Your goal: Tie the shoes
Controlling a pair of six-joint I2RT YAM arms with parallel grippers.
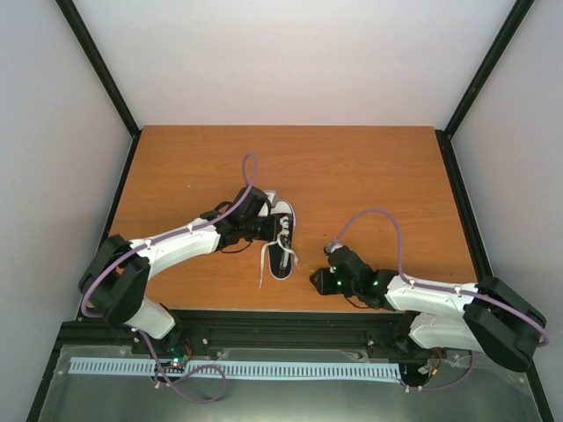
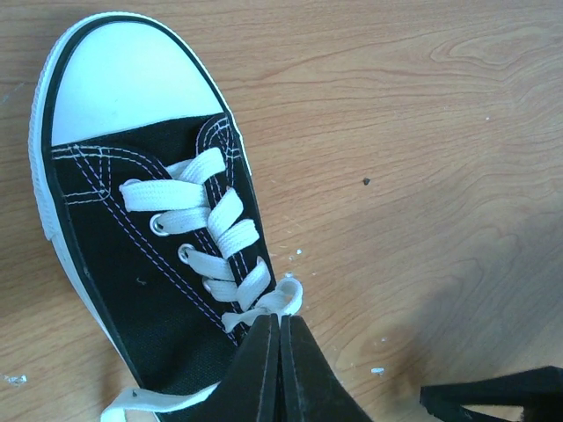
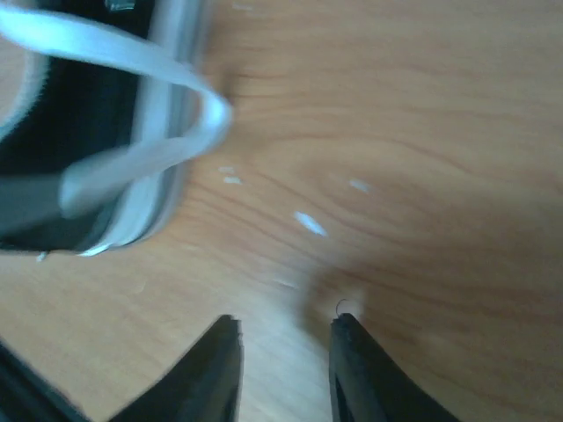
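A small black canvas shoe (image 1: 283,251) with a white toe cap (image 2: 123,79) lies on the wooden table, toe pointing away from the arms. My left gripper (image 2: 280,318) is shut over the shoe's top eyelets, pinching a small loop of white lace (image 2: 288,297) at its tips. In the top view the left gripper (image 1: 274,230) sits over the shoe's tongue, and a loose lace end (image 1: 264,264) trails toward the near edge. My right gripper (image 3: 286,330) is open above bare wood with nothing between its fingers, just right of the shoe's heel (image 3: 79,132). A lace loop (image 3: 189,123) arches beside the heel.
The brown wooden table (image 1: 369,176) is framed by black posts and pale walls. Its near edge (image 1: 290,312) lies close to the right gripper (image 1: 317,280). Small white crumbs (image 3: 310,223) dot the wood. The right gripper's dark body (image 2: 493,400) shows in the left wrist view's corner.
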